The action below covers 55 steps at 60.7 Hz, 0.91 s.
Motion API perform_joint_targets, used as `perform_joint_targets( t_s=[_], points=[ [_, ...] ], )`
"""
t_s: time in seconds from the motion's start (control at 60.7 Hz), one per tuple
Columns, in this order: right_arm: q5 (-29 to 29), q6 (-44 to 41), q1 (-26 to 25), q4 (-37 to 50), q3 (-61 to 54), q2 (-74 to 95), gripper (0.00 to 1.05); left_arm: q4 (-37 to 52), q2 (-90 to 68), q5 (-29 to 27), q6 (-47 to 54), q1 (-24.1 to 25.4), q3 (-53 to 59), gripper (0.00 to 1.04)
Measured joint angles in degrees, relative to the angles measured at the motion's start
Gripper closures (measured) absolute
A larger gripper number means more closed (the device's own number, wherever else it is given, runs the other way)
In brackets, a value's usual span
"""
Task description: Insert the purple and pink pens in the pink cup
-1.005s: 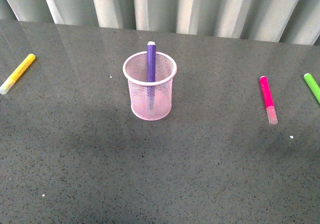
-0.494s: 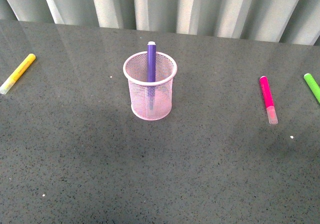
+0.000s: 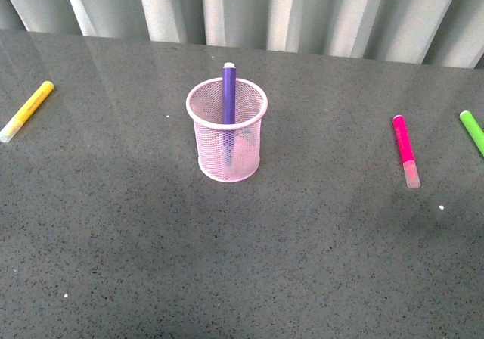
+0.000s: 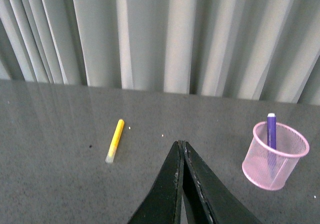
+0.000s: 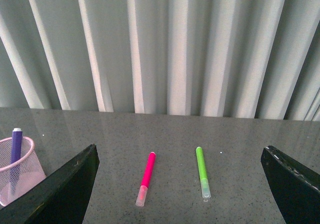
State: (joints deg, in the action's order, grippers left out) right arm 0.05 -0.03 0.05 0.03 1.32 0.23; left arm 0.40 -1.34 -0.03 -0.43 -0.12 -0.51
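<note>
The pink cup (image 3: 227, 131) stands mid-table with the purple pen (image 3: 228, 89) upright inside it, its top above the rim. The pink pen (image 3: 405, 150) lies flat on the table to the right, pale cap toward me. No gripper shows in the front view. In the left wrist view my left gripper (image 4: 181, 144) is shut with nothing in it, hovering well short of the cup (image 4: 275, 156) and purple pen (image 4: 271, 131). In the right wrist view my right gripper (image 5: 181, 156) is wide open, high above the table, with the pink pen (image 5: 146, 176) lying between its fingers' lines.
A yellow marker (image 3: 26, 110) lies at the far left, seen also as the yellow marker (image 4: 115, 140) in the left wrist view. A green marker (image 3: 473, 131) lies at the right edge, beside the pink pen (image 5: 202, 171). Grey curtains hang behind the table's back edge.
</note>
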Motion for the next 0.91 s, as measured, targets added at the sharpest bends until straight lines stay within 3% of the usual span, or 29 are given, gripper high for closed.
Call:
perform_joint_targets(
  t_s=[0.297, 0.428, 0.61, 0.692, 0.742, 0.775, 0.807, 0.906],
  points=[
    [-0.02, 0.0, 0.0, 0.0, 0.0, 0.0, 0.07, -0.33, 1.11, 0.02, -0.02, 0.0, 0.0, 1.01],
    [-0.02, 0.0, 0.0, 0.0, 0.0, 0.0, 0.07, -0.37, 1.11, 0.02, 0.0, 0.0, 0.0, 0.78],
    [-0.02, 0.0, 0.0, 0.0, 0.0, 0.0, 0.07, -0.37, 1.11, 0.02, 0.0, 0.0, 0.0, 0.32],
    [0.07, 0.0, 0.0, -0.02, 0.0, 0.02, 0.07, -0.37, 1.11, 0.02, 0.0, 0.0, 0.0, 0.17],
    [7.8, 2.29, 1.51, -6.58, 2.45, 3.89, 0.07, -0.37, 1.11, 0.02, 0.0, 0.0, 0.0, 0.06],
    [12.28, 3.96, 0.76, -10.05, 4.63, 9.86, 0.07, -0.37, 1.11, -0.07, 0.11, 0.0, 0.0, 0.05],
    [12.35, 4.35, -1.07, -9.46, 5.64, 14.71, 0.07, -0.37, 1.14, -0.04, 0.13, 0.0, 0.0, 0.07],
    [6.8, 5.6, -8.11, -1.9, 9.44, 30.56, 0.07, -0.37, 1.14, 0.02, 0.15, 0.0, 0.0, 0.07]
  ],
)
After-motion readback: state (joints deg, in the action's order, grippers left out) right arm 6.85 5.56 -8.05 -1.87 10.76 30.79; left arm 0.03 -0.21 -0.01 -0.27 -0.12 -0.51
